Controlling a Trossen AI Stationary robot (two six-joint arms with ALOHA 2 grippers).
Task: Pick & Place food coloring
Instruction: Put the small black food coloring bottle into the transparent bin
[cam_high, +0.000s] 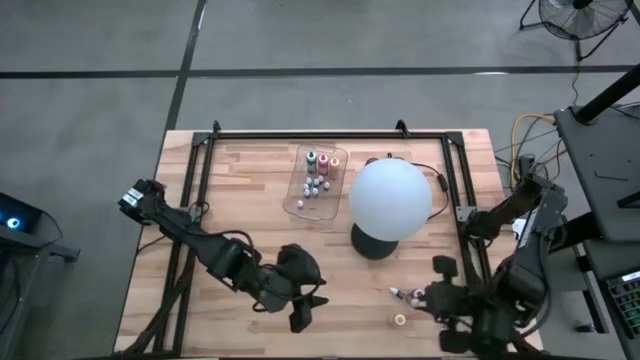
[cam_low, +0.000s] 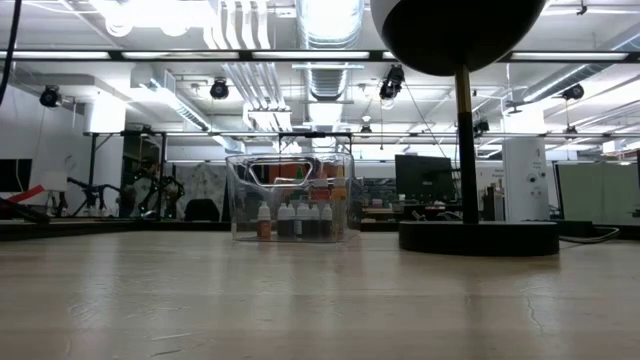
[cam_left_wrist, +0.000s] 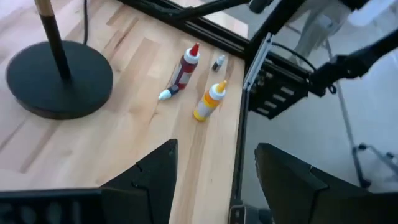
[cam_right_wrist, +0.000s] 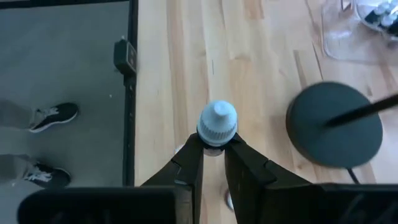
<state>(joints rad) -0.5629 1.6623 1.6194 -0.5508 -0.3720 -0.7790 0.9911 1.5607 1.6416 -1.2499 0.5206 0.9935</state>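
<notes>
Gripping a white-capped bottle (cam_right_wrist: 217, 126) between my right gripper's (cam_right_wrist: 214, 146) fingers, I hold it above the table (cam_high: 250, 190) near the front right corner, cap pointing away from my wrist. My left gripper (cam_high: 303, 305) hovers near the front edge with its fingers (cam_left_wrist: 155, 171) apart and nothing between them. Ahead of it a red bottle (cam_left_wrist: 182, 70) and a yellow bottle (cam_left_wrist: 209, 101) are near the table's right edge. More bottles stand in the clear tray (cam_high: 318, 178) toward the back, just left of the white globe (cam_high: 390, 200).
</notes>
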